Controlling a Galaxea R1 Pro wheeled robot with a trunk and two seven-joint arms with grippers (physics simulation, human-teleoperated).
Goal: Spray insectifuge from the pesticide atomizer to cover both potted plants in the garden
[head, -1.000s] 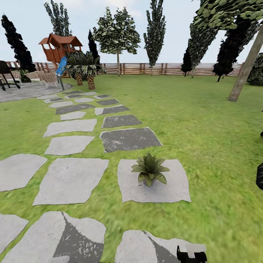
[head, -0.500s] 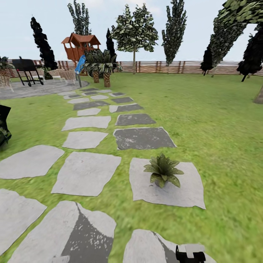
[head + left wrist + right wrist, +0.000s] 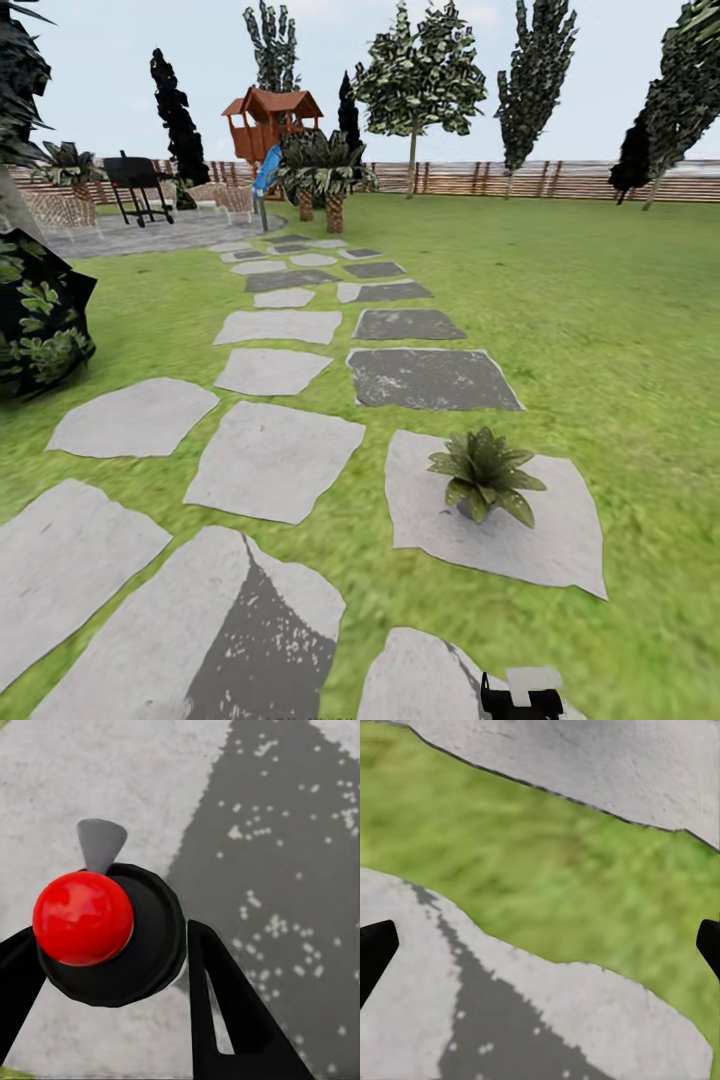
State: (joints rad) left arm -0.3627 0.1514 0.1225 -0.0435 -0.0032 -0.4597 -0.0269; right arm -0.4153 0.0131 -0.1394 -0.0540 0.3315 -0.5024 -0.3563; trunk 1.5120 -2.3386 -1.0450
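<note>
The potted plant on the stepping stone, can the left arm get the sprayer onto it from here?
Probably not yet. The potted plant sits on a stepping stone well ahead and off to the right, while the left gripper, holding the atomizer, points down at paving. Nothing blocks the way; the robot likely needs to roll closer.

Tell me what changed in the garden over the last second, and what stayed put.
Only the camera moved: the head view swung left, so the potted plant, playhouse and fence slid right in the picture, and a dark leafy shrub came in at the left edge. The plant sits on the same grey stepping stone. Nothing was picked up or let go; the left gripper has the red-topped sprayer between its fingers.
</note>
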